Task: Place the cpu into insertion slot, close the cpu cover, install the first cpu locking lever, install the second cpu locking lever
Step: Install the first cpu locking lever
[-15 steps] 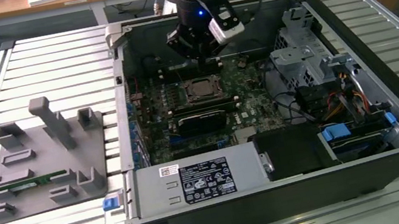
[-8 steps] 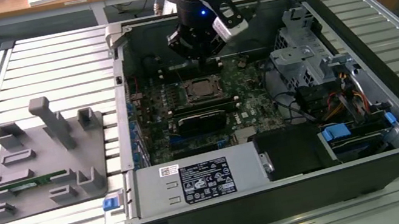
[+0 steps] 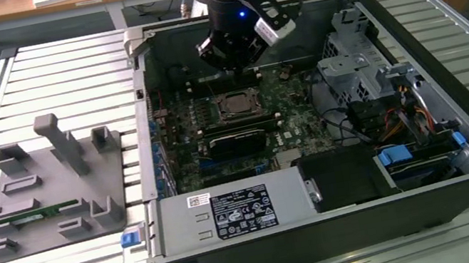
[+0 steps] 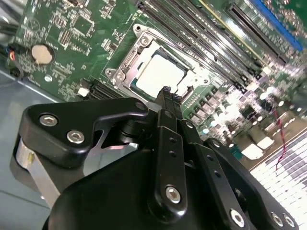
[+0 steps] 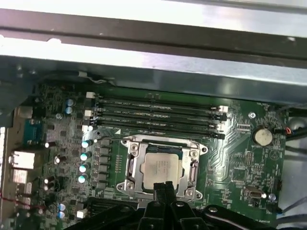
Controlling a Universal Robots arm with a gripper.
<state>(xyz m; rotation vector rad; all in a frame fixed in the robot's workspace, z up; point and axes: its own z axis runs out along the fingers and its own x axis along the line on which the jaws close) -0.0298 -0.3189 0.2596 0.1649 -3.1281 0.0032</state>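
A: Slatted surface (image 3: 50, 70), open case (image 3: 332, 244). Where's the cpu (image 5: 162, 167)?
B: Seated on the board (image 5: 240, 158), under the cover (image 5: 130, 168). End effector (image 5: 161, 188) hovers closed, empty. Light, stiff, fragile (I'd grip bare edges only).

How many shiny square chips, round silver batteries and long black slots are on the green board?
cpu: 1
round silver battery: 1
long black slots: more than 4
Total: more than 6
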